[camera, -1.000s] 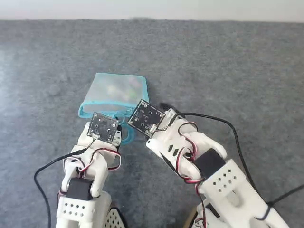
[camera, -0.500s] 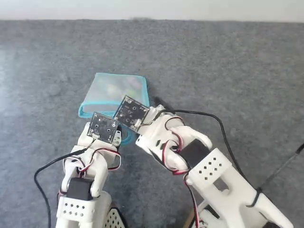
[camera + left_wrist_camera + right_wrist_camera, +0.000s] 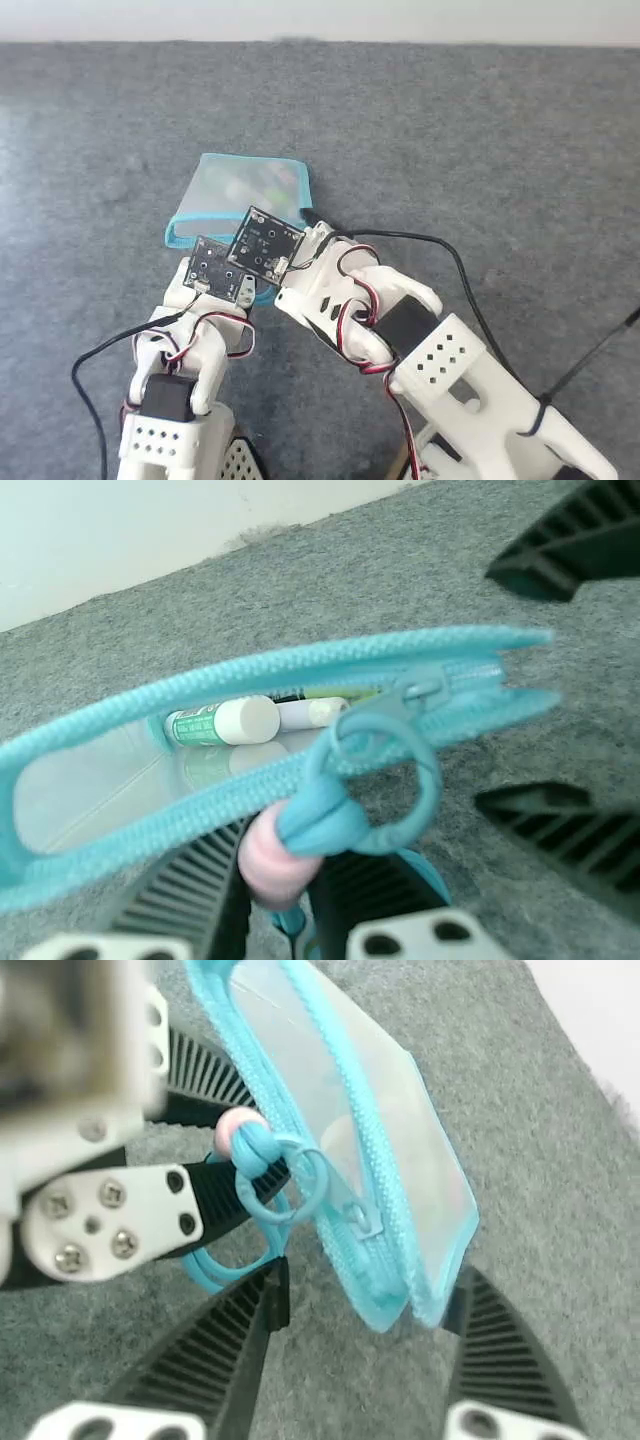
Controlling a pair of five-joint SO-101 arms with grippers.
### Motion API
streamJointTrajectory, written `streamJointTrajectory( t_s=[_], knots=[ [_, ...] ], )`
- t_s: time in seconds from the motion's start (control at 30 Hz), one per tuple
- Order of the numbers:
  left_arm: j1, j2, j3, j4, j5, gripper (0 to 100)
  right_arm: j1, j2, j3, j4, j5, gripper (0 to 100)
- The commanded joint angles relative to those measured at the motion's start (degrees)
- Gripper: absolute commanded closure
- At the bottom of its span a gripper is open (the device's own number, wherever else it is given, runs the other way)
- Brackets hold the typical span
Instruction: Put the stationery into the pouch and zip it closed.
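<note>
The pouch [image 3: 243, 190] is seen lying left of the table's [image 3: 480, 130] middle, its zip left open along most of its length. Two white-capped sticks [image 3: 225, 720], possibly glue, are seen inside it. The left gripper [image 3: 270, 880] is clamped on the pink bead [image 3: 268, 860] and blue cord [image 3: 315, 820] of the zip pull, just outside the pouch's near edge. A ring [image 3: 385, 780] is hung from the slider [image 3: 425, 688]. The right gripper [image 3: 368, 1290] is held open, with its fingers [image 3: 220, 1350] set to either side of the pouch's zip end. Whether they touch it cannot be told.
</note>
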Motion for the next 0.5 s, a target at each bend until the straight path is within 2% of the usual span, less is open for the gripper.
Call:
streamJointTrajectory(
  t_s=[0.0, 0.17, 0.47],
  knots=[
    [-0.1, -0.7, -3.0, -1.7, 1.7, 99, -0.3, 0.1, -3.4, -1.7, 0.7, 84.6],
    [-0.2, -0.7, -3.0, -1.7, 1.7, 99, -0.3, 4.3, -3.5, -1.9, 0.7, 84.9],
    [-0.3, -0.6, -3.0, -1.7, 1.7, 99, 1.5, 10.8, -7.2, 0.7, 0.7, 75.7]
  ],
)
